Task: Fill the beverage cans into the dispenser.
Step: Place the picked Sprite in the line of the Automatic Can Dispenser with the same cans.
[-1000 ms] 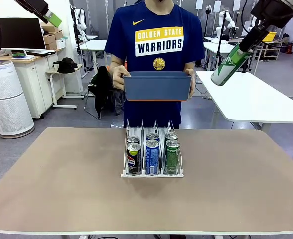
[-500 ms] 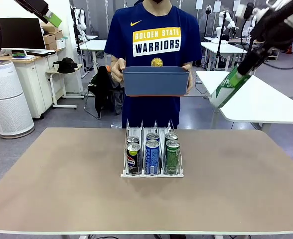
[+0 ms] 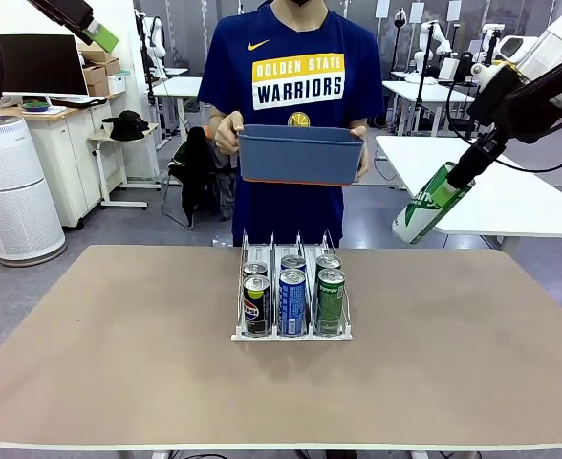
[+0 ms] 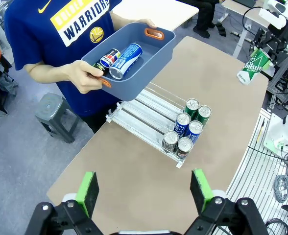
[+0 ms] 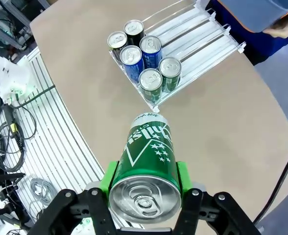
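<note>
Over the last second the right gripper (image 3: 450, 185) had come down from high at the robot's right, bringing the green can (image 3: 418, 214) with it. It stayed shut on the can's body, near the top end, with the can tilted so that its base pointed down toward the middle of the counter (image 3: 118, 363). The can was still in the air, off to the right of the dispenser (image 3: 273, 247) and well apart from it, so the move read as a carry in progress, not yet a placement. The six cans (image 3: 291, 301) in the dispenser had not shifted: two stood at the front of each lane, dark on the left, blue in the middle, green on the right, and the rear of every lane was bare. The held can probably belonged behind the two green ones, which would call for lining it up with that lane's open rear. The person had lifted the blue-grey tub (image 3: 300, 158) slightly and held it behind the dispenser, with at least two cans lying in it, so more filling remained. The left gripper (image 4: 144, 191) stayed raised, jaws wide apart and empty.
</note>
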